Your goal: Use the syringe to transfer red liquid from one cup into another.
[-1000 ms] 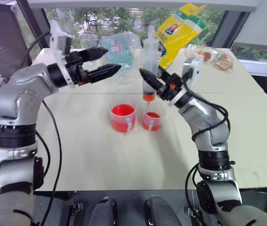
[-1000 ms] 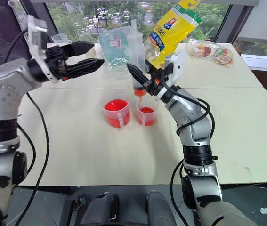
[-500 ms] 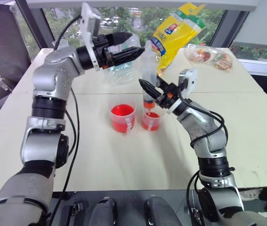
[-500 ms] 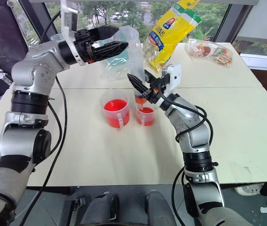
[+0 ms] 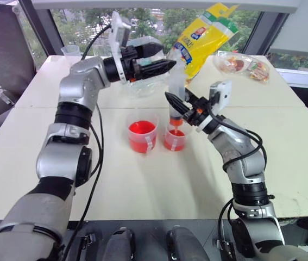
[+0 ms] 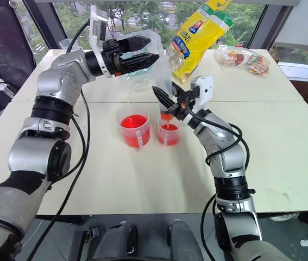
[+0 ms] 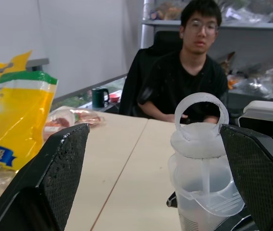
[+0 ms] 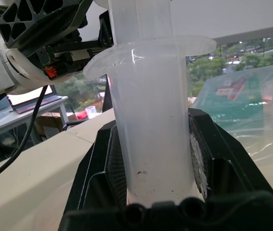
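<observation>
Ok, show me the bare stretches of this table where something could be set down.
The pale table is bare along its near edge, in front of the wider clear plastic cup of red liquid and the narrower one, and on the right side beyond the right arm. Crowded: the far edge, with the yellow snack bag, a clear plastic bag and wrapped snacks.

Left gripper (image 5: 162, 64) high at far side, fingers wide apart. Right gripper (image 5: 176, 103) lower, apparently clamped tight.

Cups (image 5: 142, 136) on pale table (image 5: 143, 185)
</observation>
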